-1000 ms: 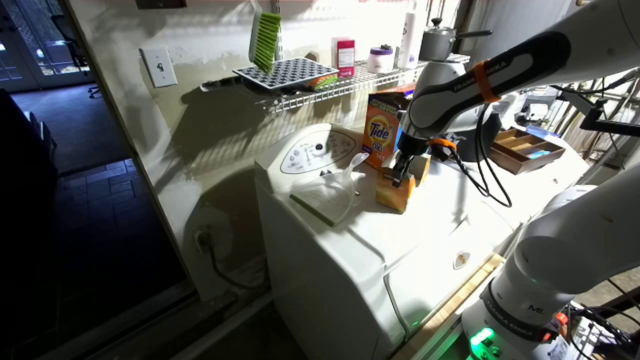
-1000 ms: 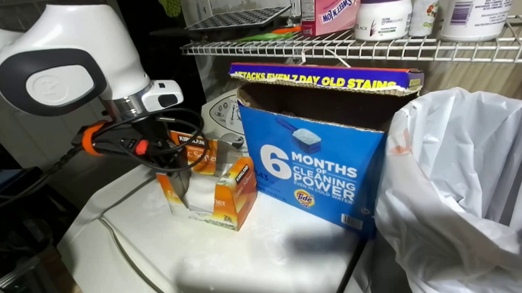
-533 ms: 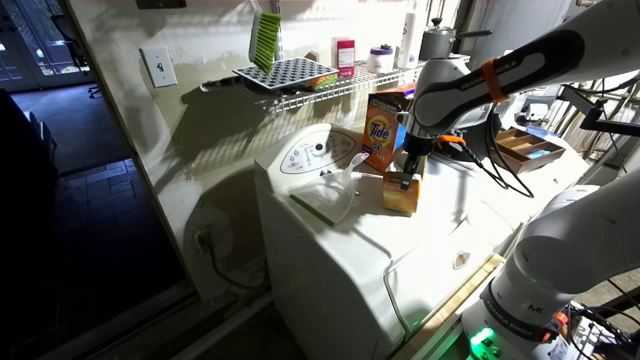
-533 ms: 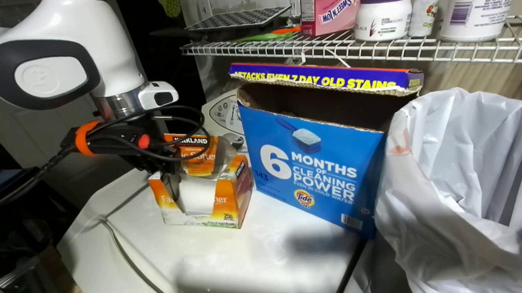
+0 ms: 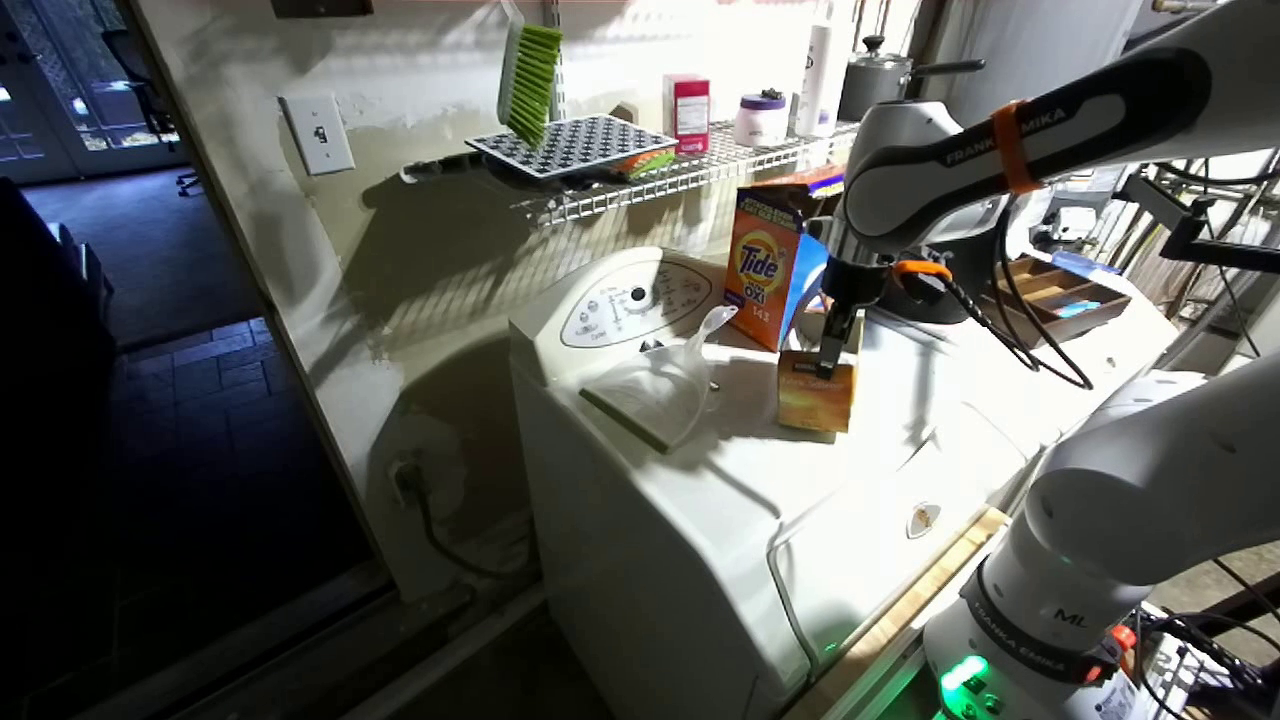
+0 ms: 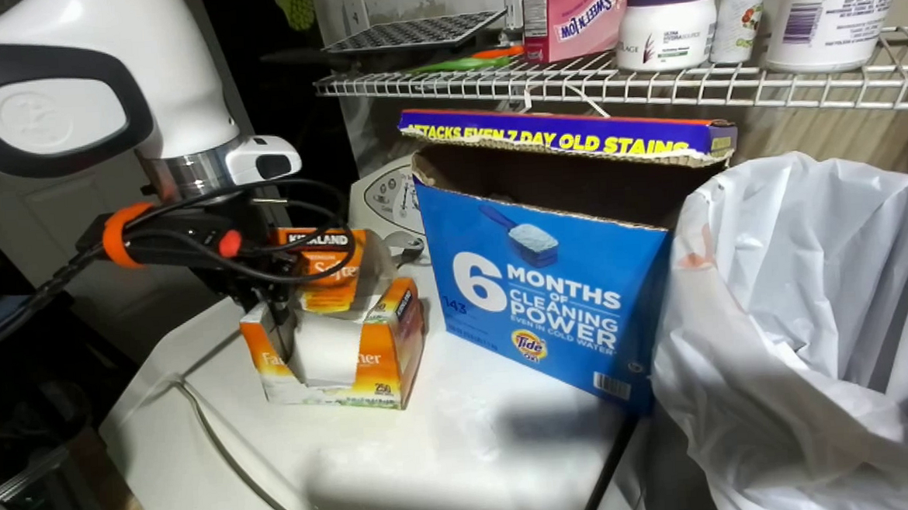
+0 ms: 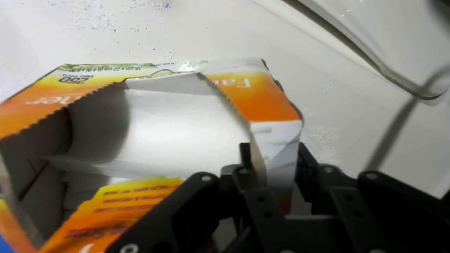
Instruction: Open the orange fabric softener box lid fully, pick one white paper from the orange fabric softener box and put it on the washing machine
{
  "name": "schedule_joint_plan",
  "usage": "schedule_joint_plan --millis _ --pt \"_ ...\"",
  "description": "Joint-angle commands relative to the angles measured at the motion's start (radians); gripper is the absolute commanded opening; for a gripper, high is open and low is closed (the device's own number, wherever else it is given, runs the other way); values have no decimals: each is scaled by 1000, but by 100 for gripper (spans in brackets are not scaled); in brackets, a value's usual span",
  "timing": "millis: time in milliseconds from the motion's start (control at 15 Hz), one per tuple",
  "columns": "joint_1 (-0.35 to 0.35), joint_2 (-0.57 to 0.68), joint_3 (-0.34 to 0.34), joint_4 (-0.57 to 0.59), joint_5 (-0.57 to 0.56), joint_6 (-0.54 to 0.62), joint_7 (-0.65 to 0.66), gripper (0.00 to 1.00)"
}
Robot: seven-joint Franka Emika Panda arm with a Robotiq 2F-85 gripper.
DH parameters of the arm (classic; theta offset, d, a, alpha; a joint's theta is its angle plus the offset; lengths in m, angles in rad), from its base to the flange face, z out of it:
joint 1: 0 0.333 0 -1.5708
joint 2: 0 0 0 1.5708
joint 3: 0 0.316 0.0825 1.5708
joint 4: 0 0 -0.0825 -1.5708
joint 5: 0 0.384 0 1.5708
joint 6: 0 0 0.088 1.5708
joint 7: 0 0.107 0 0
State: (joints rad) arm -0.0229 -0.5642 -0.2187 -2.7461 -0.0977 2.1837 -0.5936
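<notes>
Orange softener box (image 6: 379, 361) shifted away from Tide carton (image 6: 543, 291) | pincer (image 7: 274, 151) opening around box's end

The wire shelf (image 6: 461, 84) holds a pink carton (image 6: 580, 17) (Sweet'N Low) and a jar (image 6: 668, 32).

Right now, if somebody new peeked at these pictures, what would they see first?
Probably the big blue-and-orange Tide box, standing open-topped beside the small orange fabric softener box. Next comes the black end effector, with one finger inside and one outside that small box's end. Then there's the green-bristled brush, high by the wall above the wire shelf.
</notes>
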Motion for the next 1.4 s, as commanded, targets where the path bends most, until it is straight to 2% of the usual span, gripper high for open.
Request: schedule_joint_plan --millis 0,333,933,1333 --pt "-33 -51 6 1 18 -19 99 66" --pt "-50 -75 7 3 21 26 207 98" --pt "9 -57 -14 2 223 262 294 100" --pt "95 -79 -34 3 372 421 293 100"
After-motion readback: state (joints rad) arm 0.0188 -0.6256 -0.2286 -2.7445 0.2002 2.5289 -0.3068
